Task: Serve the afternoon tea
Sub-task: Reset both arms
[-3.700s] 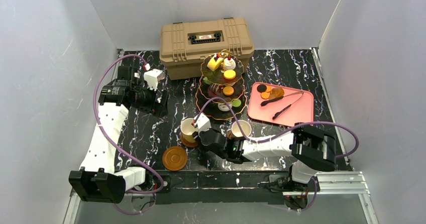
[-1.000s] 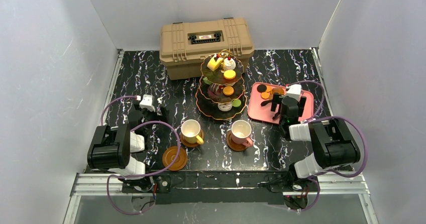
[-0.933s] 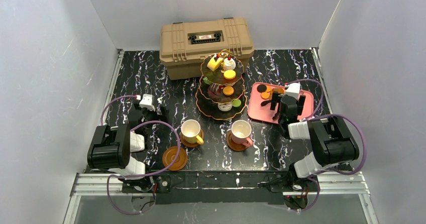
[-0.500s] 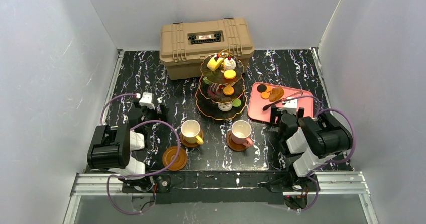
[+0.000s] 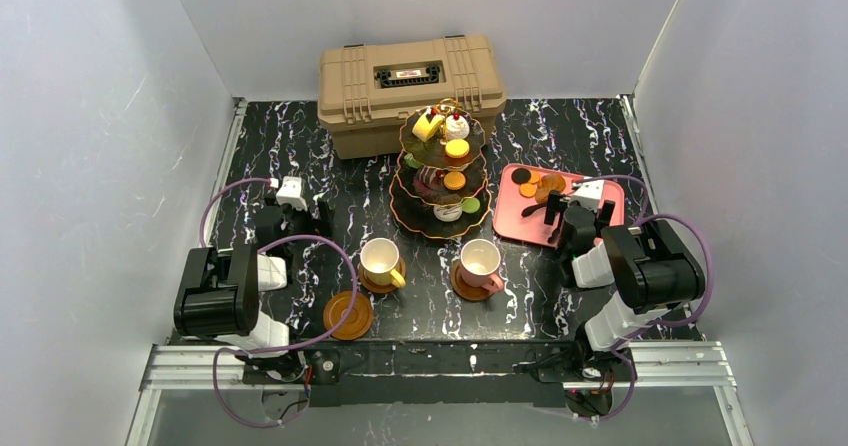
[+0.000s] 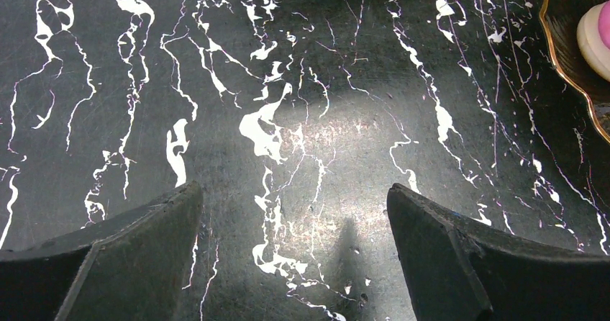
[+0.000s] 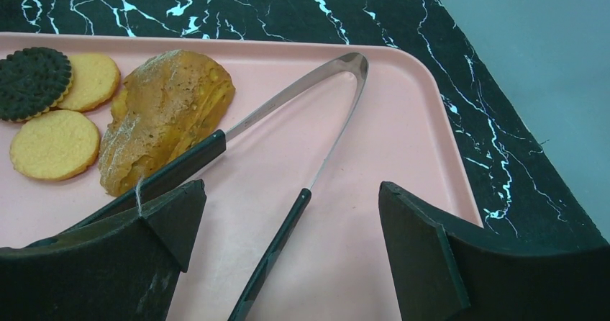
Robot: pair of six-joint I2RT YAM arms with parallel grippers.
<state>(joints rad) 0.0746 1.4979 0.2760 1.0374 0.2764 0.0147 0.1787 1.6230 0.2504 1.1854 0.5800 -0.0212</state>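
The black three-tier stand with gold rims holds small pastries at the table's middle. In front of it, a yellow cup and a pink cup each sit on a brown saucer. A third saucer lies bare at the near left. My right gripper is open above the pink tray, with the tongs lying on the tray below it. My left gripper is open over bare table, left of the stand's bottom tier.
A tan toolbox stands shut at the back, behind the stand. On the tray lie a brown pastry, two pale biscuits and a dark one. White walls close in the table on three sides.
The right gripper drew back toward the near edge, then came out again over the tray's near part. The left gripper crept slightly farther from the near edge. The left stayed open; the right opened from partly shut.
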